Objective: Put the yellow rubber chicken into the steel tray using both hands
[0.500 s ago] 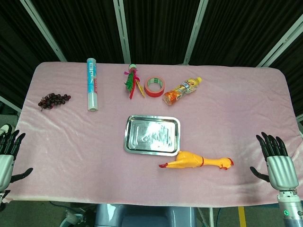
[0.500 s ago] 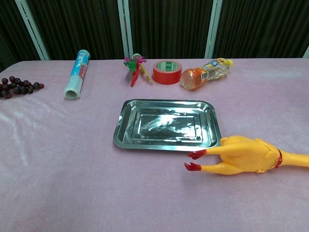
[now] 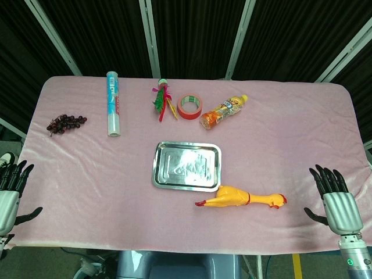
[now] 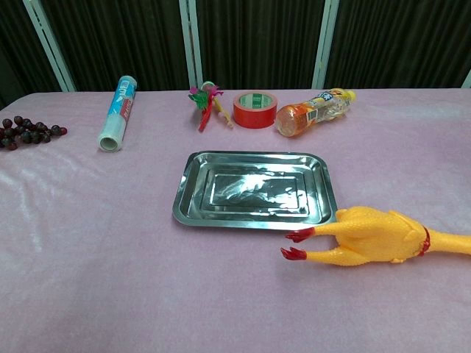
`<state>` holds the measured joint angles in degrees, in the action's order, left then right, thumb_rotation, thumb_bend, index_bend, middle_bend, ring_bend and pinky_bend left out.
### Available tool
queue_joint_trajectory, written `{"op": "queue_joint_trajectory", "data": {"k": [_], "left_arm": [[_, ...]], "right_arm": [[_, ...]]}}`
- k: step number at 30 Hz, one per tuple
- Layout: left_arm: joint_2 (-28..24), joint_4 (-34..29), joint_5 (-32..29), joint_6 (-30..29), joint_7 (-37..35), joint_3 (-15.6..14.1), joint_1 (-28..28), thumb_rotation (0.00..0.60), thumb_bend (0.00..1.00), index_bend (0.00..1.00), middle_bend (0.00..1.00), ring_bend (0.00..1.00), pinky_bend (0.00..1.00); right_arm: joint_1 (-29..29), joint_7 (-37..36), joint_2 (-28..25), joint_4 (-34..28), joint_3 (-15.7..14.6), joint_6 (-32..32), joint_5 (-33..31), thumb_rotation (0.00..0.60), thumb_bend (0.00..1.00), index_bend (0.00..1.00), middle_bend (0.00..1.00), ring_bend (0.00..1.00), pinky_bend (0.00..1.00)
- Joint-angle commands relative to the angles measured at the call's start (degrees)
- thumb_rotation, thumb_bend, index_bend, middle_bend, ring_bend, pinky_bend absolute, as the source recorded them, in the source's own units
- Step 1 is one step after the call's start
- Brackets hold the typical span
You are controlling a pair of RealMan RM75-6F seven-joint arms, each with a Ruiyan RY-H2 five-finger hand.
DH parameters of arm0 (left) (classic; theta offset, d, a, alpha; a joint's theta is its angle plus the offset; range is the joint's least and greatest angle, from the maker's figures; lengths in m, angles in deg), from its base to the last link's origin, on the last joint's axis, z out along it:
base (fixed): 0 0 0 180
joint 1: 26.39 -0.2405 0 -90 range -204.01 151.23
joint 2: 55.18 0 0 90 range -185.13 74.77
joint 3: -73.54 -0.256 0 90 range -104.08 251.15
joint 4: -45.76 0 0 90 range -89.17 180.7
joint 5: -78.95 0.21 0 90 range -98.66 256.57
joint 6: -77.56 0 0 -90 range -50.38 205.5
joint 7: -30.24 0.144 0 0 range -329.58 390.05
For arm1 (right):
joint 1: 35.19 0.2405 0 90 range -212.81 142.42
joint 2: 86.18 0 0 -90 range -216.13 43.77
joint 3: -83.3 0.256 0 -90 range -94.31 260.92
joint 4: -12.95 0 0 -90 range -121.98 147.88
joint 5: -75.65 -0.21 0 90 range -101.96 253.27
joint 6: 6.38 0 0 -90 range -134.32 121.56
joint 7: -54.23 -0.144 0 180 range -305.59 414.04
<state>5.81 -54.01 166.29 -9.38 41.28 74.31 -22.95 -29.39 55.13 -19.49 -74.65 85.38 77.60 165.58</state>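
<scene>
Yellow rubber chicken (image 3: 240, 199) lies on pink cloth (image 3: 87, 174) beside steel tray (image 3: 186, 165); left hand (image 3: 10, 195) and right hand (image 3: 337, 200) spread, holding nothing.

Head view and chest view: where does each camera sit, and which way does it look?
Head view: high above the near edge, looking down on the table; left robot hand and right robot hand show, both empty.
Chest view: low at the near edge, looking across; no robot hand shows.
Both share the steel tray and yellow rubber chicken.

chest view cuts off the yellow rubber chicken (image 4: 379, 237) — its head seemingly past the right edge.
</scene>
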Motion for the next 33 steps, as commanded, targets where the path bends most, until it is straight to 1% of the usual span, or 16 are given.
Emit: {"op": "queue_joint_trajectory", "data": {"k": [1, 6, 10, 14, 23, 28, 33], "left_arm": [[-0.21, -0.01, 0.02, 0.17, -0.28, 0.06, 0.11, 0.6, 0.02, 0.0, 0.0, 0.0, 0.0], [-0.89, -0.95, 0.72, 0.96, -0.23, 0.51, 1.11, 0.6, 0.02, 0.0, 0.0, 0.0, 0.0], [-1.41, -1.59, 1.17, 0.91, -0.43, 0.76, 1.43, 0.6, 0.02, 0.0, 0.0, 0.0, 0.0], [-2.16, -2.15, 1.26, 1.01, -0.34, 0.93, 1.65, 0.6, 0.02, 0.0, 0.0, 0.0, 0.0], [-3.08, -2.73, 0.95, 1.75, -0.45, 1.51, 2.47, 0.6, 0.02, 0.0, 0.0, 0.0, 0.0], [-3.63, -3.34, 0.68, 2.4, -0.57, 1.71, 2.95, 0.6, 0.02, 0.0, 0.0, 0.0, 0.0], [-3.84, -3.78, 0.32, 2.67, -0.47, 2.19, 3.45, 0.6, 0.02, 0.0, 0.0, 0.0, 0.0]], "right_arm": [[0.65, -0.86, -0.81, -0.7, -0.67, -1.37, 0.59, 0.6, 0.18, 0.0, 0.02, 0.0, 0.01], [2.45, -1.86, -2.18, -2.07, -1.46, -4.65, 1.52, 0.6, 0.18, 0.0, 0.02, 0.0, 0.01], [3.58, -2.74, -2.25, -2.25, -1.74, -6.63, 1.71, 0.6, 0.18, 0.0, 0.02, 0.0, 0.01], [5.5, -2.95, -2.04, -2.13, -1.97, -10.23, 1.39, 0.6, 0.18, 0.0, 0.03, 0.0, 0.02], [9.3, -2.11, 1.36, 0.21, -2.25, -17.69, -0.52, 0.6, 0.18, 0.0, 0.08, 0.0, 0.05], [10.5, -2.26, 3.56, 2.06, -1.77, -19.65, -2.16, 0.6, 0.18, 0.07, 0.12, 0.0, 0.1], [11.73, -3.1, 5.31, 3.48, -1.66, -21.81, -3.4, 0.6, 0.18, 0.1, 0.15, 0.03, 0.14]]}}
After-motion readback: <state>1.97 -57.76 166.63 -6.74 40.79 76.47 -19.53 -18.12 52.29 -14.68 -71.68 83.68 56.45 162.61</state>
